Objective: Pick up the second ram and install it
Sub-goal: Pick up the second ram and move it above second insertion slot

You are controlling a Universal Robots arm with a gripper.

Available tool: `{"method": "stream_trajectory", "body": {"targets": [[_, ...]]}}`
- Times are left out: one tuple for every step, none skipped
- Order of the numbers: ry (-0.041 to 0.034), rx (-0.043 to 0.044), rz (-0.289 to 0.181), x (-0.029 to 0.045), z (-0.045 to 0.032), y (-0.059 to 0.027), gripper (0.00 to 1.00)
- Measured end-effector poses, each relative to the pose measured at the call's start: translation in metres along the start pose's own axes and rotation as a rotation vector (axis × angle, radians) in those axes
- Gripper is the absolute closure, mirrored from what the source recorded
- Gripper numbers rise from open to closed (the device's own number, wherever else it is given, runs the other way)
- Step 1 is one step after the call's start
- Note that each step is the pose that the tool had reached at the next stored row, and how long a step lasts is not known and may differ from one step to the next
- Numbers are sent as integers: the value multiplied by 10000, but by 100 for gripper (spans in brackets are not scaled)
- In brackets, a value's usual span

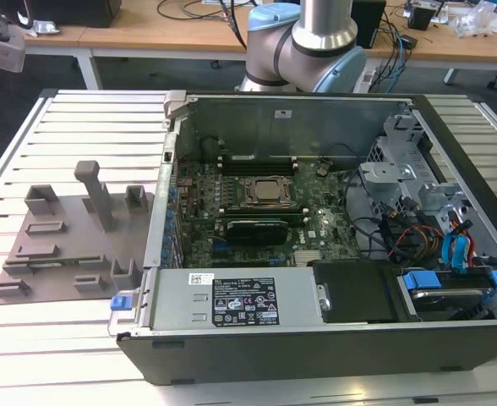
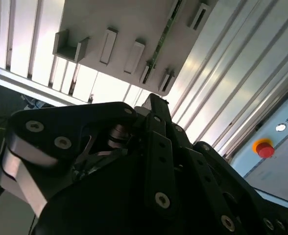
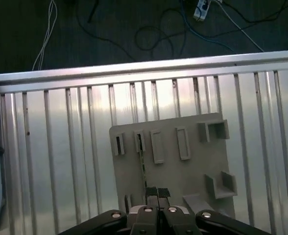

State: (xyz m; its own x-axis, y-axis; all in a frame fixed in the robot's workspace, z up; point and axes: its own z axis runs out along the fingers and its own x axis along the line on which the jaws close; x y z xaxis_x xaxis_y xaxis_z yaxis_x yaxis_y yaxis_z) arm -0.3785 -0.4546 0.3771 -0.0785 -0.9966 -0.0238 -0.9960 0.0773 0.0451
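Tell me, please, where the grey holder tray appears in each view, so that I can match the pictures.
Exterior view: the grey holder tray lies on the slatted table, to the exterior view's left of the computer case.
First wrist view: the tray, on the slats just beyond the pincer.
Second wrist view: the tray, on the slats beyond the pincer.
Shared landmark: the slatted table.

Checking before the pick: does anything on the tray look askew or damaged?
Nothing stands out. The second ram stands on edge in the grey tray, straight along its holders, with the gripper near one end of it.
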Motion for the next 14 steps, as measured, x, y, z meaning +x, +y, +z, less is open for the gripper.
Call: {"method": "stream_trajectory", "body": {"targets": [[7,-4,-159,0,0,0,90],[17,-9,-382,0,0,0,90],[26,-14,-571,0,0,0,90],[31,-16,-690,0,1,0,90],[34,-18,-765,0,1,0,90],[37,-20,-812,-1,0,0,90],[37,-19,-813,-1,1,-1,90],[37,-20,-814,-1,0,-1,90],[37,-19,-815,-1,1,-2,90],[37,-19,-816,-1,1,-2,90],[37,-20,-817,-1,0,-3,89],[37,-20,-817,-1,0,-3,84],[37,-19,-817,-1,1,-3,84],[37,-19,-818,-1,0,-3,77]]}}
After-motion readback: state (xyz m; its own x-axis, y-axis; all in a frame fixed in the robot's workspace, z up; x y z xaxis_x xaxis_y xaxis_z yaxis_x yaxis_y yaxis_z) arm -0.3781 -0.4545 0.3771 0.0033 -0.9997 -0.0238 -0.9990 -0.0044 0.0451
